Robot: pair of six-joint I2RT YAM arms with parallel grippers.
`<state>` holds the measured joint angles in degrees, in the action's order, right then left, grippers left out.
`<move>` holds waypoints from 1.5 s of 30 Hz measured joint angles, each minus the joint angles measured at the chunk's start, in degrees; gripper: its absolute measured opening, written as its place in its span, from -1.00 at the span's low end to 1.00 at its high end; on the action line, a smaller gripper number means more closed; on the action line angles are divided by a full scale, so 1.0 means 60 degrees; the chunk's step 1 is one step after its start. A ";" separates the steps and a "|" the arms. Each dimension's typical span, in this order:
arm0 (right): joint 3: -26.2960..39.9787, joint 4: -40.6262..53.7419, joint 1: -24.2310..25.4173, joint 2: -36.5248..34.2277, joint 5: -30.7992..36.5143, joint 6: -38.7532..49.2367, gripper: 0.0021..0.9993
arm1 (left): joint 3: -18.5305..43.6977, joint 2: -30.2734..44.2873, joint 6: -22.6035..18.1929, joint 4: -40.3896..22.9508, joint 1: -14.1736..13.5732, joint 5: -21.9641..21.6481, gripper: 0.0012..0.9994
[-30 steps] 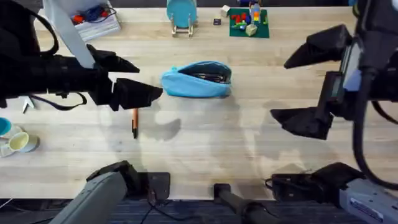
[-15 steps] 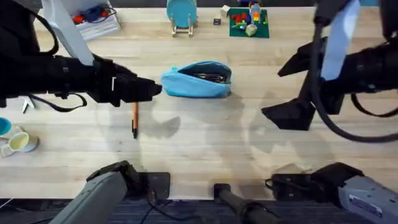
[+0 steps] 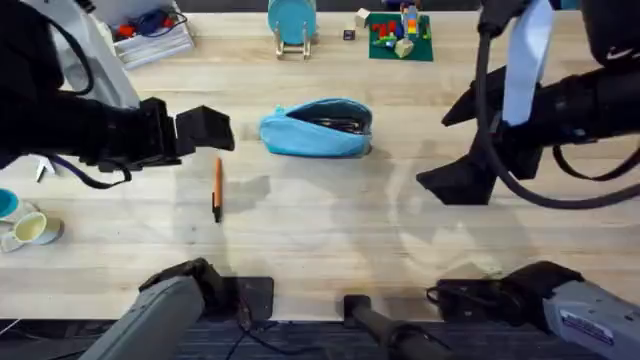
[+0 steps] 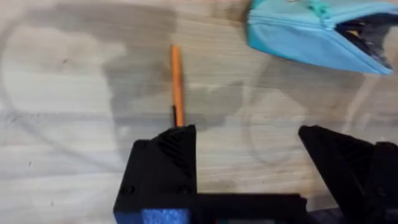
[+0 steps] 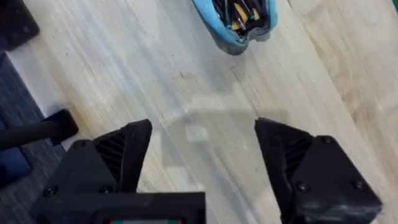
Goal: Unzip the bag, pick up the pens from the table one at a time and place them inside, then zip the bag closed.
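The orange pen (image 3: 216, 188) lay on the bench (image 3: 330, 230), left of the unzipped bag (image 3: 317, 128). Both the left tool (image 4: 249, 155) and the right tool (image 5: 202, 149) were spread, holding nothing.

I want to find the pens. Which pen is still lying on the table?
The orange pen with the black tip lies on the table; dark pens sit inside the open blue bag.

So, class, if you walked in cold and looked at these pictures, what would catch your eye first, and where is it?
The light blue bag lies unzipped at mid-table, dark contents showing in its mouth. An orange pen lies alone on the table, nearer the arms' bases and toward the left arm's side of the bag. The open left gripper hangs just past the pen, and the open right gripper hangs over the bare wood on the other side.
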<state>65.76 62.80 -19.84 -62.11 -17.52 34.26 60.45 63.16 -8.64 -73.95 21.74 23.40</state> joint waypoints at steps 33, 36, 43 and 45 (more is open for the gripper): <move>-0.0007 0.0001 0.0000 0.0002 0.0027 0.0000 1.00 | -0.0651 0.0910 0.2455 0.0679 -0.0288 -0.2812 0.99; -0.0007 0.0001 0.0000 0.0000 0.0029 0.0000 1.00 | -0.0910 0.1238 0.2623 0.0916 -0.0288 -0.2802 0.99; -0.0007 0.0000 0.0000 0.0000 0.0029 0.0000 1.00 | -0.1264 0.1604 0.2744 0.1474 -0.0290 -0.2878 0.99; -0.0007 0.0001 0.0000 0.0000 0.0026 0.0000 0.99 | -0.1275 0.1702 0.2768 0.1483 -0.0330 -0.2886 0.99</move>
<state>65.71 62.81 -19.84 -62.11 -17.36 34.26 52.80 73.37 7.97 -65.05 19.75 6.08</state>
